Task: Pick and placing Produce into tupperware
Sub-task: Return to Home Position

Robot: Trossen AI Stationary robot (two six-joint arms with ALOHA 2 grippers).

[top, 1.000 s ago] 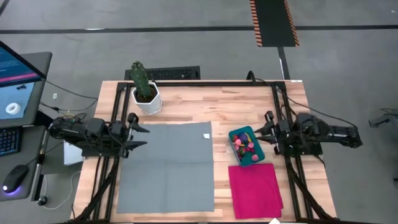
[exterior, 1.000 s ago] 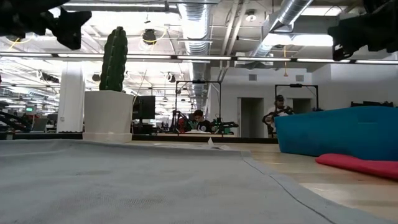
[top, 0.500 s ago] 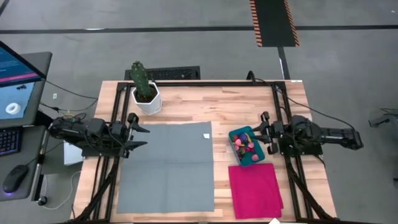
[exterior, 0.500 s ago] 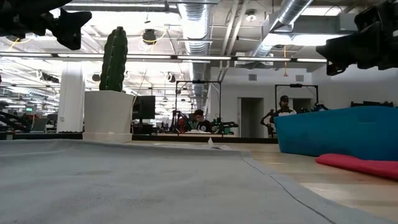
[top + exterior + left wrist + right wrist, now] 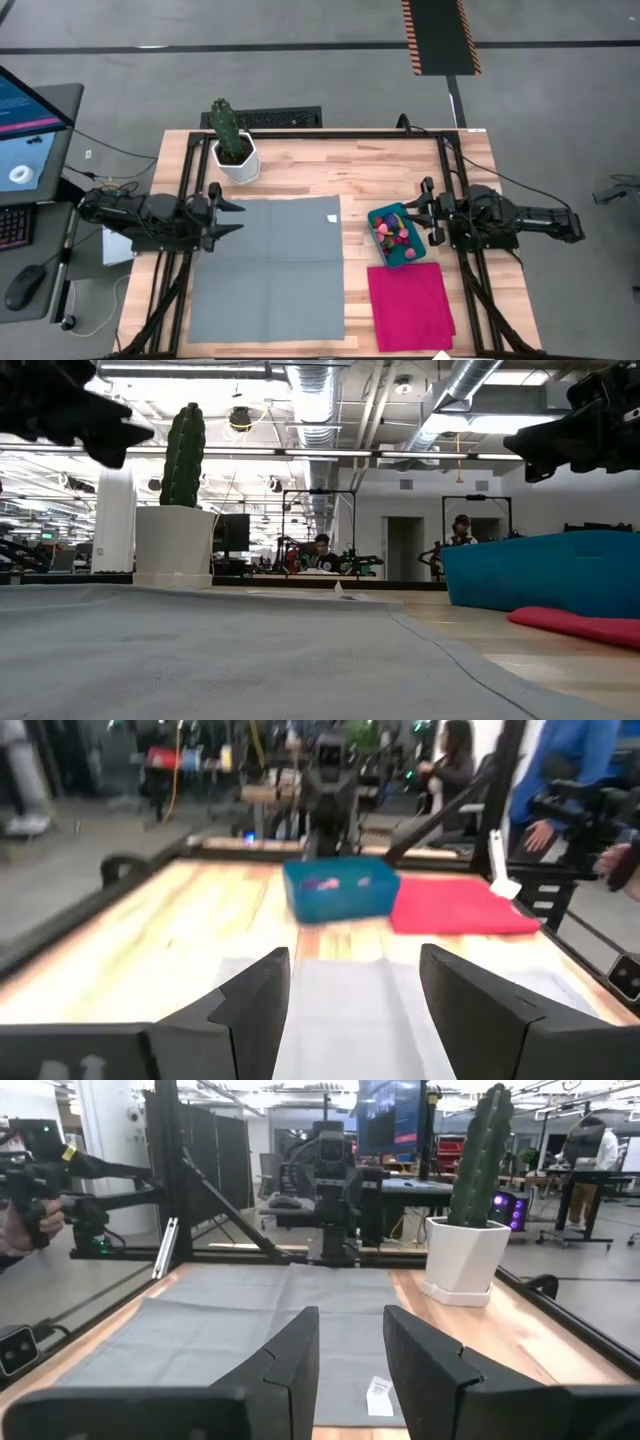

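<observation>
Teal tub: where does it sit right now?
High view: the tub sits right of centre on the table, between the grey mat and the right end effector, with the magenta cloth just below it in the picture.

Left gripper (image 5: pixel 233 218) has crept a bit farther out over the grey mat (image 5: pixel 270 270) edge. In the low view it now hangs lower and farther in. Right gripper (image 5: pixel 420 213) has shifted slightly toward the tupperware (image 5: pixel 400 258), and in the low view it has dropped a little.
</observation>
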